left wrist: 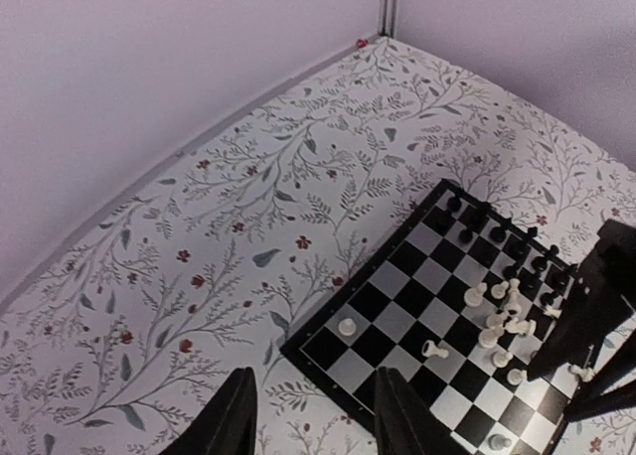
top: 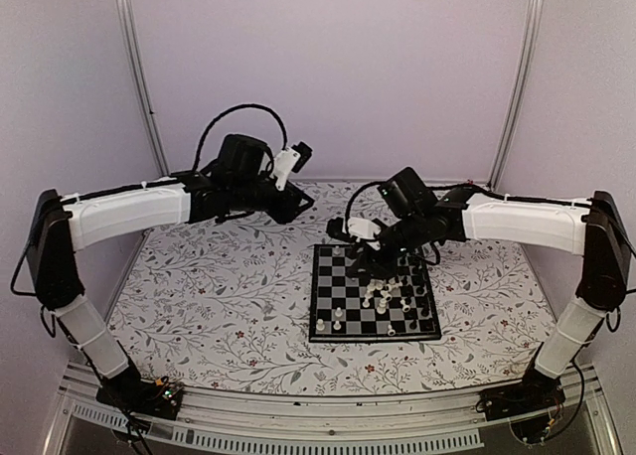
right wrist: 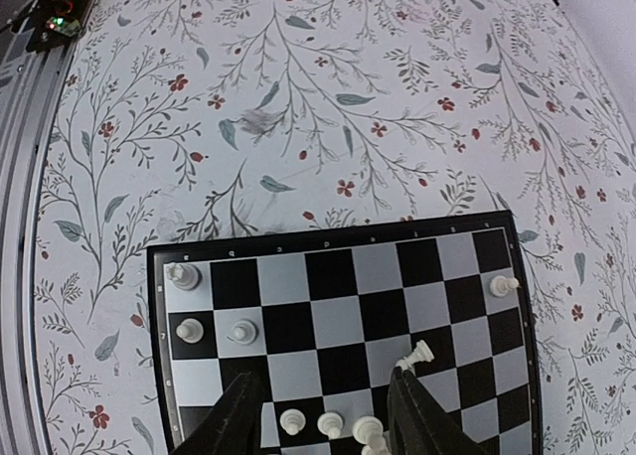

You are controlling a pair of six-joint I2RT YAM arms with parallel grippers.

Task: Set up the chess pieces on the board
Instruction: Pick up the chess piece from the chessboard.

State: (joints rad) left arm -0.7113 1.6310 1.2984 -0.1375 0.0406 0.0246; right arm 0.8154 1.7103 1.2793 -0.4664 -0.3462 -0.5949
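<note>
The board [top: 333, 276] lies right of centre on the floral table. My right gripper [top: 383, 276] hovers low over it, open. In the right wrist view [right wrist: 323, 415] several white pieces [right wrist: 330, 424] stand between its fingers, and a tipped white piece [right wrist: 417, 355] lies at its right fingertip. A white rook [right wrist: 183, 274] and two pawns [right wrist: 241, 332] stand near the board's corner. My left gripper [top: 298, 202] is raised behind the board's far left corner, open and empty [left wrist: 316, 420]. Its view shows the board [left wrist: 397, 316], a white cluster [left wrist: 502, 321] and black pieces [left wrist: 497, 231] along one edge.
Pale walls and two metal posts [top: 139, 77] close in the back and sides. A metal rail [top: 318, 415] runs along the near edge. The right arm's dark gripper [left wrist: 586, 326] stands over the board's right part in the left wrist view.
</note>
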